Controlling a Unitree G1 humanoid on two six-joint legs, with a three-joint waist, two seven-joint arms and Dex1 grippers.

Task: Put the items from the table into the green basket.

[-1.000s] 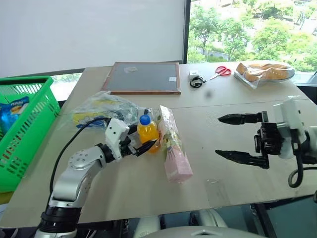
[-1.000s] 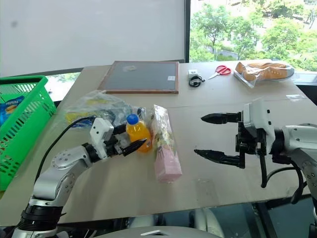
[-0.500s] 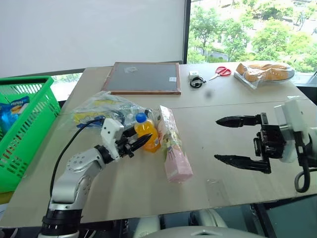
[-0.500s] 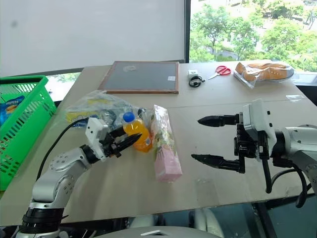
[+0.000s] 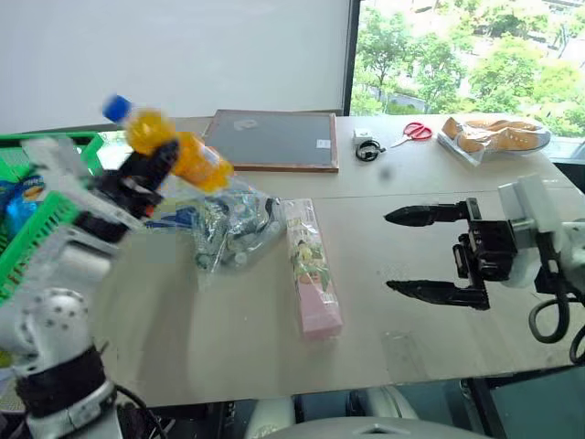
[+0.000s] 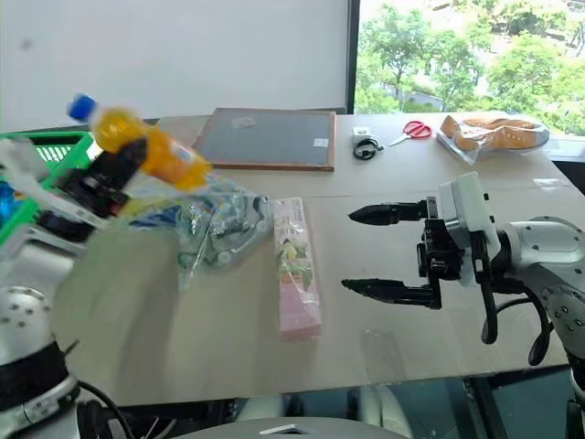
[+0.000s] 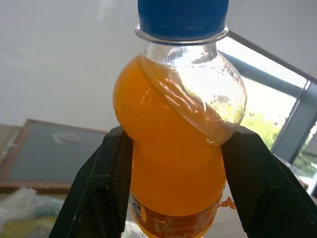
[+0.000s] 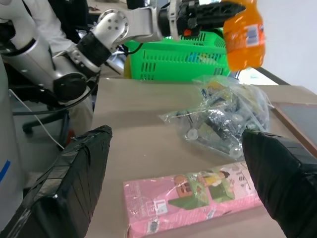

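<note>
My left gripper pinches the bottle in the air beside the green basket; my right gripper hangs spread over the table. Gripped at the waist and tilted, the bottle could slip before the rim. One bottle up, one packet and one bag left lying

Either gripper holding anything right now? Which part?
Left gripper holds the orange bottle around its waist, just under the upper bulge, cap clear of the fingers. Right gripper is open and holds nothing.
</note>
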